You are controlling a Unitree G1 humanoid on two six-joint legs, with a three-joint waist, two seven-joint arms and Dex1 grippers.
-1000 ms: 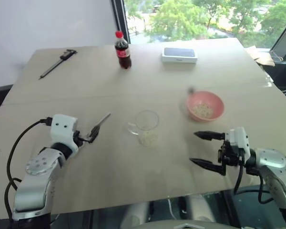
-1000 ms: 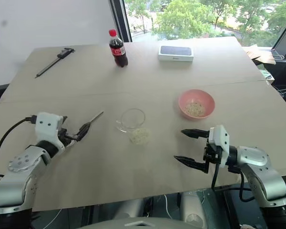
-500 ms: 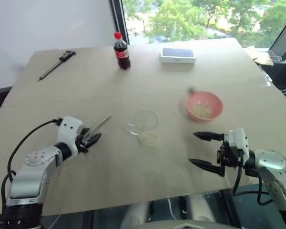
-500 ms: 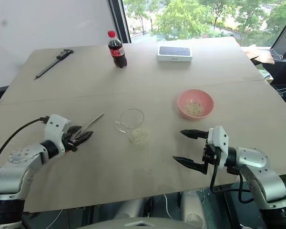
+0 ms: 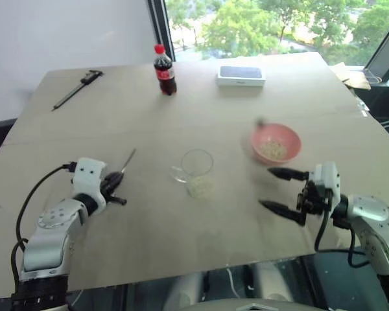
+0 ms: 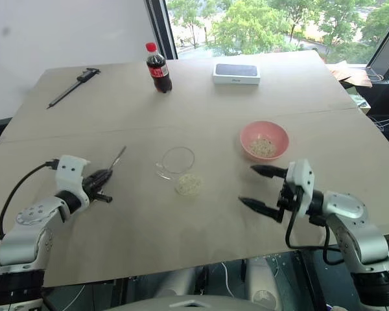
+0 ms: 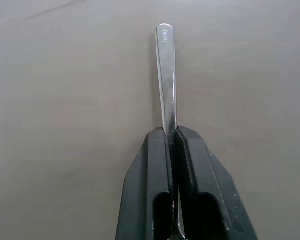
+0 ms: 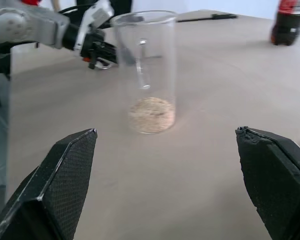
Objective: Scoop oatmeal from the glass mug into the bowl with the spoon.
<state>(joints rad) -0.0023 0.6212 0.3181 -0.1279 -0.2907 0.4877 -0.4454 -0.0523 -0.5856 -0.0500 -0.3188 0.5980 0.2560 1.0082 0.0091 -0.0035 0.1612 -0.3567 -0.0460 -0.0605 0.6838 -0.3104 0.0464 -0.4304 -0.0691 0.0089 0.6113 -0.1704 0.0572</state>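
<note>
My left gripper is shut on the spoon at the table's near left. The silver handle sticks out past the closed fingers, just over the tabletop. The glass mug stands upright mid-table, to the right of the spoon, with a small heap of oatmeal at its bottom. The pink bowl sits further right and holds some oatmeal too. My right gripper hovers open and empty in front of the bowl, pointing left toward the mug.
A cola bottle, a dark caliper and a white box lie along the far side of the table. The table's near edge runs beneath my right arm.
My left gripper has shut on the spoon's handle, and the spoon now points more away from me. My right gripper has risen slightly toward the bowl, still open.
</note>
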